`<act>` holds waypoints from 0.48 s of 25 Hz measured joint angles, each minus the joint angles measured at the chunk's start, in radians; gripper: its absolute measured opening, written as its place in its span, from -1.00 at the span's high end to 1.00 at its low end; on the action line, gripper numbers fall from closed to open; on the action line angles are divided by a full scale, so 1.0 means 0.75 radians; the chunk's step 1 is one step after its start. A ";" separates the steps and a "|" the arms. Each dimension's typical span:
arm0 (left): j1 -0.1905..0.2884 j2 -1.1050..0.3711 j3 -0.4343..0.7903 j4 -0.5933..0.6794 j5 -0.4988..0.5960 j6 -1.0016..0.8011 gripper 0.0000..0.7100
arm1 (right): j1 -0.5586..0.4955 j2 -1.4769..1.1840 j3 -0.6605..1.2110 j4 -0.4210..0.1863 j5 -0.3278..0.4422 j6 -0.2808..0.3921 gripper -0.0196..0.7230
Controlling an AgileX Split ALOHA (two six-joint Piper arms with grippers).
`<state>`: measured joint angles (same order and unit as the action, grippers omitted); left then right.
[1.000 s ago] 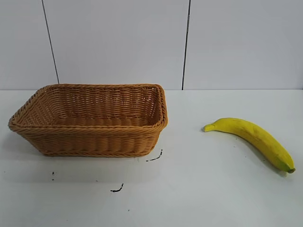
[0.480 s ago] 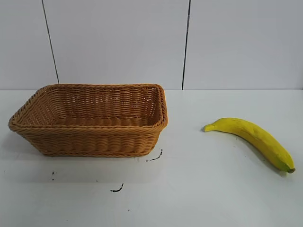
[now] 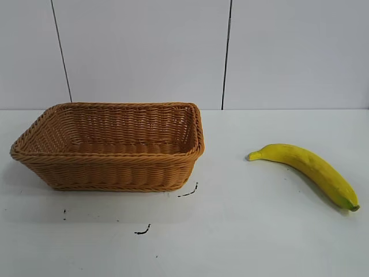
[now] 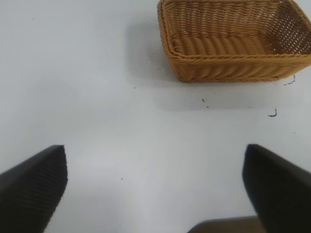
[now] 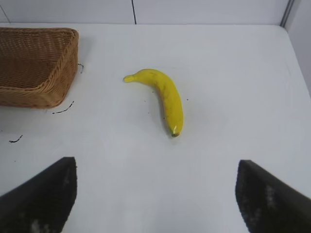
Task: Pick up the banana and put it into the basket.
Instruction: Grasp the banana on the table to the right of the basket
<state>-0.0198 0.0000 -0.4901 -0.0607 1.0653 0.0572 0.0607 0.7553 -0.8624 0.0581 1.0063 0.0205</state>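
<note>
The yellow banana (image 3: 308, 169) lies on the white table at the right, its stem towards the basket; it also shows in the right wrist view (image 5: 163, 95). The tan wicker basket (image 3: 109, 145) stands at the left, with nothing in it; it also shows in the left wrist view (image 4: 233, 41) and in the right wrist view (image 5: 34, 65). My right gripper (image 5: 156, 167) is open and empty, above the table some way short of the banana's dark tip. My left gripper (image 4: 154, 155) is open and empty, well away from the basket. Neither arm shows in the exterior view.
Small black marks (image 3: 144, 230) dot the table in front of the basket. A white panelled wall (image 3: 225, 55) stands behind the table. The table's right edge (image 5: 297, 58) shows in the right wrist view.
</note>
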 joint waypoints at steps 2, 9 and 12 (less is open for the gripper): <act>0.000 0.000 0.000 0.000 0.000 0.000 -0.96 | 0.000 0.147 -0.081 0.000 0.008 -0.027 -0.76; 0.000 0.000 0.000 0.000 0.000 0.000 -0.96 | 0.000 0.640 -0.376 0.000 0.030 -0.073 -0.76; 0.000 0.000 0.000 0.000 0.000 0.000 -0.96 | 0.000 0.811 -0.494 0.000 0.058 -0.144 -0.76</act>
<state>-0.0198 0.0000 -0.4901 -0.0607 1.0653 0.0572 0.0607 1.3636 -1.2332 0.0581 1.0499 -0.0874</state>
